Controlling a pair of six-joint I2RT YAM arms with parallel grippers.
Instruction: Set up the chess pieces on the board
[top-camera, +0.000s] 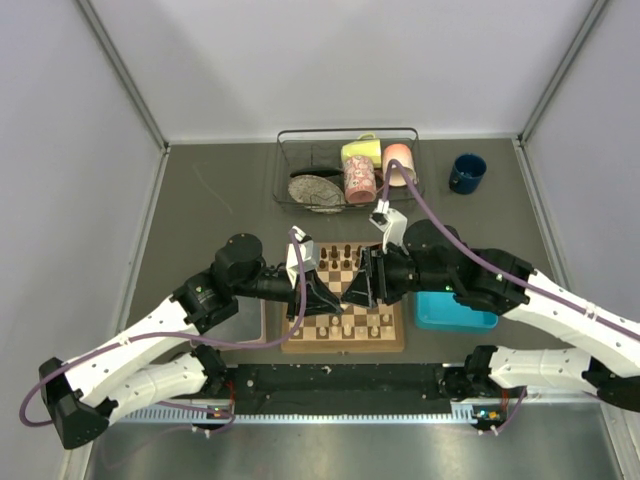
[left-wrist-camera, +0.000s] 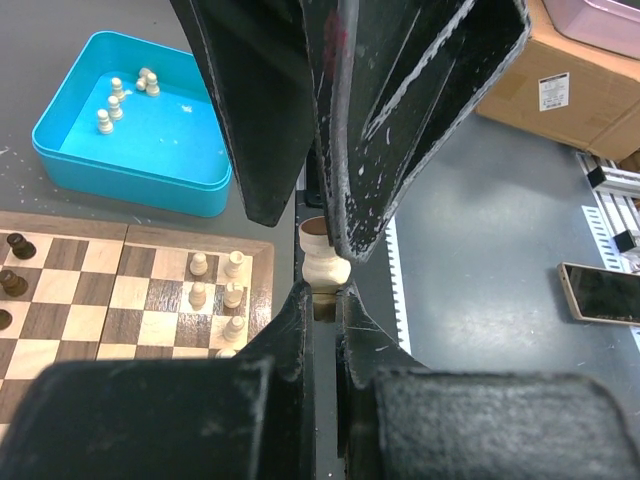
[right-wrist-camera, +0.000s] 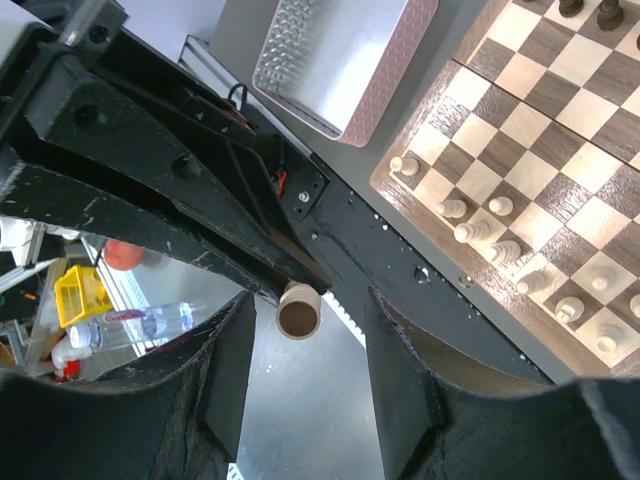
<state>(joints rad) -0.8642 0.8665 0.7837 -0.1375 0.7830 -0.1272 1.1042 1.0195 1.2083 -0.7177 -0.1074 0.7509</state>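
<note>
The left claw (left-wrist-camera: 322, 298) is clenched on a pale chess piece (right-wrist-camera: 298, 310), which lies sideways at its fingertips with its round brown base facing the right wrist camera. The right claw (right-wrist-camera: 308, 305) is released, its two fingers (right-wrist-camera: 232, 370) spread to either side of the piece with a gap showing on each side. In the top view the two claws meet tip to tip above the board (top-camera: 345, 346), so the piece hangs in the air over it and not on a square. On the board, a cluster of pale pieces (right-wrist-camera: 500, 250) stands in the rows along one edge, and dark pieces (left-wrist-camera: 15, 265) stand toward the opposite side. Just beside the board on the right arm's side sits a blue tray (left-wrist-camera: 130, 178) holding a few more pale pieces (left-wrist-camera: 112, 108). A clear pinkish tray (right-wrist-camera: 340, 60) lies on the left arm's side. At the back of the grey counter (top-camera: 210, 200) are a wire rack (top-camera: 290, 170) of mugs and a separate blue mug (top-camera: 467, 172).
</note>
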